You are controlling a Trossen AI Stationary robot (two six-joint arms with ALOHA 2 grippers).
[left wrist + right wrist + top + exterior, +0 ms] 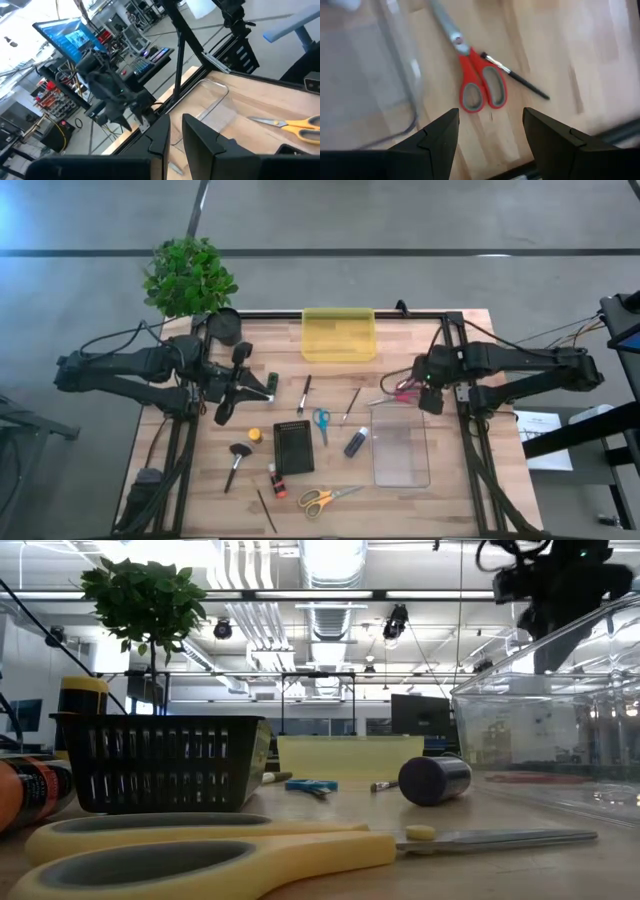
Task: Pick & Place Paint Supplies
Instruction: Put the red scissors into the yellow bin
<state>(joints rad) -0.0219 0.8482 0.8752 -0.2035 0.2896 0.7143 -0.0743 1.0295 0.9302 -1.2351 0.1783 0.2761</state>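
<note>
The right end effector is held partly open and empty above the tabletop, directly over red-handled scissors, beside the clear container. A thin dark-handled paintbrush is seen just beyond its fingers, touching the scissors' handle. The left end effector is nearly closed, with nothing gripped, and is raised over the tabletop's left side. A wider soft-headed brush and a red paint tube lie well apart from both.
</note>
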